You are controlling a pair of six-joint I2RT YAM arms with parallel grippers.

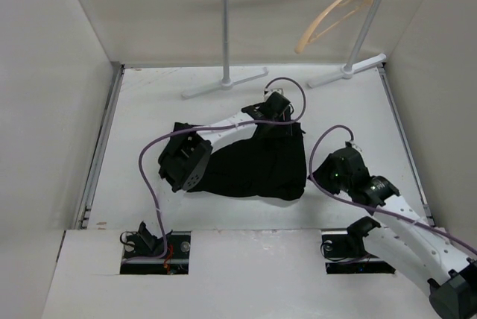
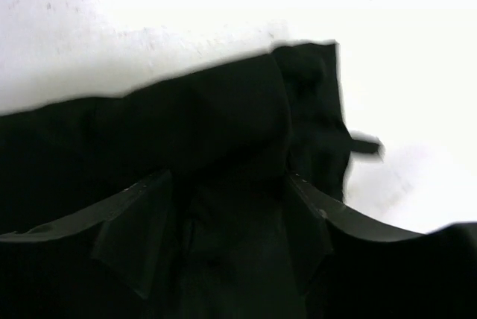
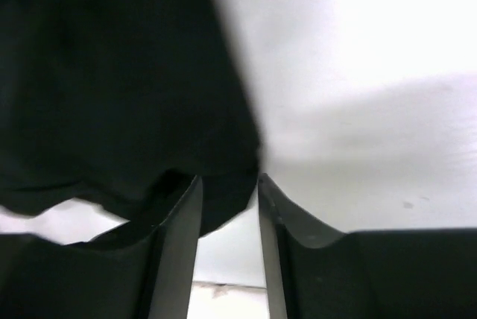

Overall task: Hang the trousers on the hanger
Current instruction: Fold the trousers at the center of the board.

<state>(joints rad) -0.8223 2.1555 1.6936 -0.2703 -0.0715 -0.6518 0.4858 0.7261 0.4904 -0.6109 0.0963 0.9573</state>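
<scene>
The black trousers point(image 1: 253, 166) lie crumpled on the white table floor. The tan hanger point(image 1: 335, 12) hangs by its hook on the white rail at the back right. My left gripper point(image 1: 280, 114) is down on the trousers' far right corner. In the left wrist view point(image 2: 229, 207) its jaws stand apart with black cloth point(image 2: 223, 110) bunched between them. My right gripper point(image 1: 319, 174) is at the trousers' right edge. In the right wrist view point(image 3: 227, 185) its jaws stand a little apart, with the cloth's edge point(image 3: 223, 200) between the tips.
The white rail stand point(image 1: 226, 28) has feet on the floor at the back point(image 1: 223, 83) and back right point(image 1: 347, 71). White walls enclose the table on three sides. Purple cables loop off both arms.
</scene>
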